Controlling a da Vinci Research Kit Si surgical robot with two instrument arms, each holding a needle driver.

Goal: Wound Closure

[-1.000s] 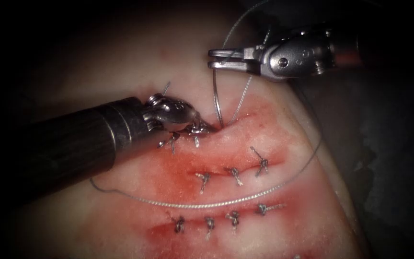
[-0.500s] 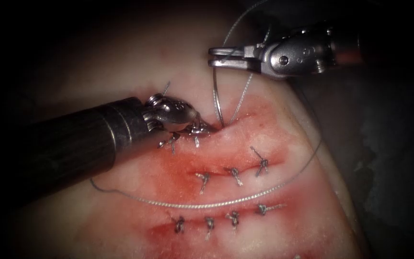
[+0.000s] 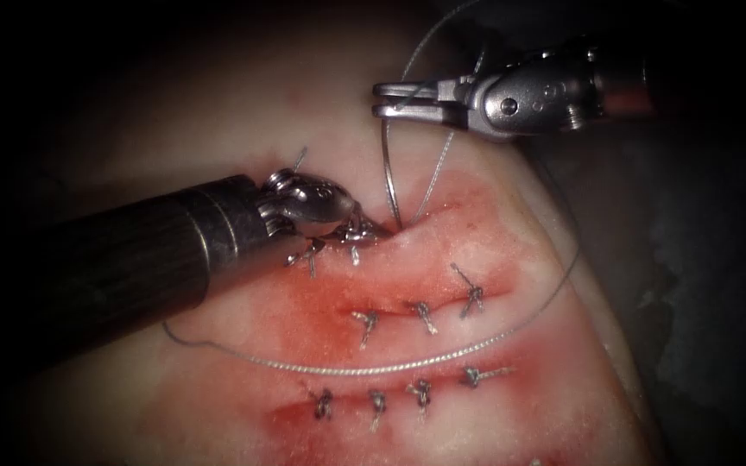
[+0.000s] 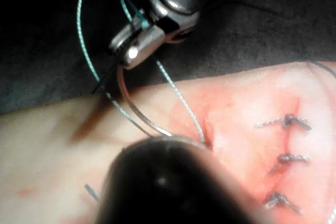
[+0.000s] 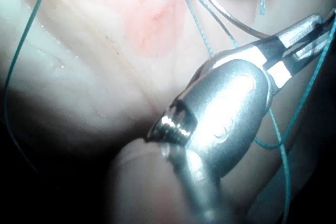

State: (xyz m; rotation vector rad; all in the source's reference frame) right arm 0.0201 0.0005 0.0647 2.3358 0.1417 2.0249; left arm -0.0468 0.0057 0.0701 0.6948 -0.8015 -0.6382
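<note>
Tissue: the pork belly [image 3: 243, 112] lies pale under both tools, with red fluid [image 3: 321, 302] spread around the sutured lines; it shows also in the left wrist view [image 4: 47, 145] and the right wrist view [image 5: 105, 45].
Left tool: the left arm's tool [image 3: 357, 229] comes in along its dark shaft, its tip pressed down at the left lip of the cut [image 3: 407, 226]; I cannot tell how its jaws stand or whether they hold anything.
Right tool: the right arm's tool [image 3: 383, 98] hangs above the cut, jaws closed on the needle near its trailing end; it appears too in the left wrist view [image 4: 128, 51] and the right wrist view [image 5: 302, 35].
Needle: the curved needle [image 3: 388, 173] runs down from those jaws and its lower end meets the tissue at the cut, just right of the left tool's tip.
Thread: the thread [image 3: 373, 367] loops up past the right tool and sweeps across the tissue between two rows of stitches.
Stitches: tied knots [image 3: 422, 315] sit in rows on the closed cuts nearer the camera.
</note>
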